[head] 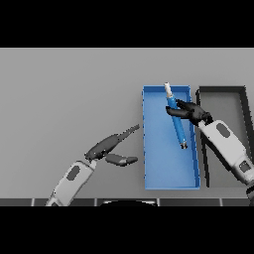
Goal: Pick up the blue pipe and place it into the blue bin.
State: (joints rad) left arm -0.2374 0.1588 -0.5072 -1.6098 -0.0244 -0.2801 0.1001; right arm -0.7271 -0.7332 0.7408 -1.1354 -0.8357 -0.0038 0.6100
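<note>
Under both hands, one grey table (64, 89), largest thing in view and bare across the stretch far ahead of the left hand. Just beneath and to the left of the right hand, one blue bin (147, 149), long and shallow, open at the top, floor in plain sight. On the other side of the right hand, partly under its forearm, one black bin (233, 99) of much the same shape, side by side with the blue one, the two walls close and parallel. Reaching in from the lower right, across the black bin's near wall and over the blue bin's right rim, the right hand (194, 113), fingers curled round the upper half of the one blue pipe (177, 125). Pipe slanted over the blue bin's inside, white tip pointing away beyond the fingers near the far wall, darker lower end hanging nearer than the hand, toward the bin's right side; resting on the floor or held clear of it, cannot tell. Nothing between pipe and bin floor. Off to the left, well apart from the pipe, the left hand (110, 149), fingers straight and relaxed, holding nothing, fingertips just short of the blue bin's left wall. In all: two bins, one pipe, two hands.
</note>
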